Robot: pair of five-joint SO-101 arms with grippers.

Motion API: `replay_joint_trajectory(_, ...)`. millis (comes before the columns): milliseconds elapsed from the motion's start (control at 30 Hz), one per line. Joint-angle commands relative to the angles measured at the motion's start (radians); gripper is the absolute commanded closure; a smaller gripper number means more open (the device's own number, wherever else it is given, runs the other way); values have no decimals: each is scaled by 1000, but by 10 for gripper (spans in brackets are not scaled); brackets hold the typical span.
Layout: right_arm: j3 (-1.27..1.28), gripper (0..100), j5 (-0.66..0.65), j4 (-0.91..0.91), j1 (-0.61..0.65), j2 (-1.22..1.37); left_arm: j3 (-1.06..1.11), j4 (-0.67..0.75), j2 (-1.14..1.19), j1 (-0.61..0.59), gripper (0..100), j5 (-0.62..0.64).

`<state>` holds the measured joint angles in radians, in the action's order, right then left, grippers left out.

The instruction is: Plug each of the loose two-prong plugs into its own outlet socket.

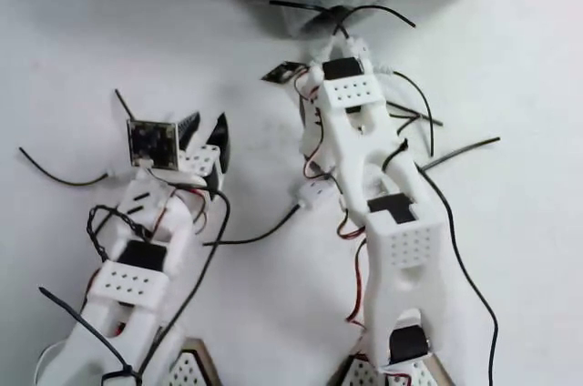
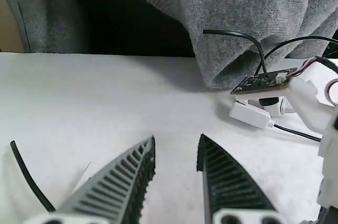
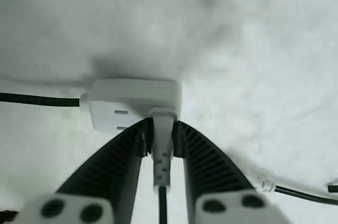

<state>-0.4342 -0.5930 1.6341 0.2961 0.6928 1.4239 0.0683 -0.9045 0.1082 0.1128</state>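
The left tool point(image 2: 176, 139) hangs open over bare desk point(image 1: 73, 58), with nothing between its ribbed fingers, well apart from the plugging work. Between the two arms a small white piece point(image 1: 316, 191) lies flat, and its black cord point(image 1: 255, 236) trails off toward the left arm. From here I can't tell whether it is a loose plug or another socket. If it is a plug, I'd judge the free left tool the handier one for it.

Over on the right, the right tool point(image 3: 161, 124) is clamped on a white plug point(image 3: 162, 150), one finger on each flat side. The plug's long axis runs straight out along the tool, and its nose meets the face of the socket block point(image 3: 134, 100) directly ahead. The block lies crosswise to that line, with its own cable point(image 3: 37, 99) leaving from one end. No prong shows between plug and block, so I'd take it as seated or nearly so. Any push left should go straight along the tool's line. A spare pair of slots point(image 3: 120, 112) sits just beside the plug, on the cable end.

There is no label or print that I can read on any of it.
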Motion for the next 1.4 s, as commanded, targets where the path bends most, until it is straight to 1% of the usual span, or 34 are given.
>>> replay_joint_trajectory(0,-11,980,-6,1,13,39,-5,8,-1,-8,854,0)
replay_joint_trajectory(100,-74,965,2,35,13,38,-5,8,-1,-8,854,0)
replay_joint_trajectory(133,-106,947,11,58,13,38,-5,8,-1,-8,854,0)
replay_joint_trajectory(267,-206,817,100,84,7,36,-5,5,-1,-8,854,-2)
replay_joint_trajectory(333,-232,756,86,84,5,31,-5,6,-1,-8,854,-2)
replay_joint_trajectory(400,-255,720,80,84,4,19,-5,6,-1,-8,854,-2)
replay_joint_trajectory(667,-344,714,84,84,10,-116,-5,2,-1,-8,854,-2)
replay_joint_trajectory(933,-361,713,84,84,24,-406,-11,5,1,-7,853,-6)
replay_joint_trajectory(1033,-358,713,84,85,28,-549,-11,0,2,1,836,-81)
replay_joint_trajectory(1067,-358,713,91,85,22,-593,-12,0,15,8,826,-87)
replay_joint_trajectory(1167,-315,713,137,87,-25,-716,-68,-9,111,22,811,-92)
replay_joint_trajectory(1233,-242,713,147,87,-70,-786,-160,-46,228,19,809,-92)
replay_joint_trajectory(1367,-46,713,147,85,-183,-914,-417,-227,515,31,793,-92)
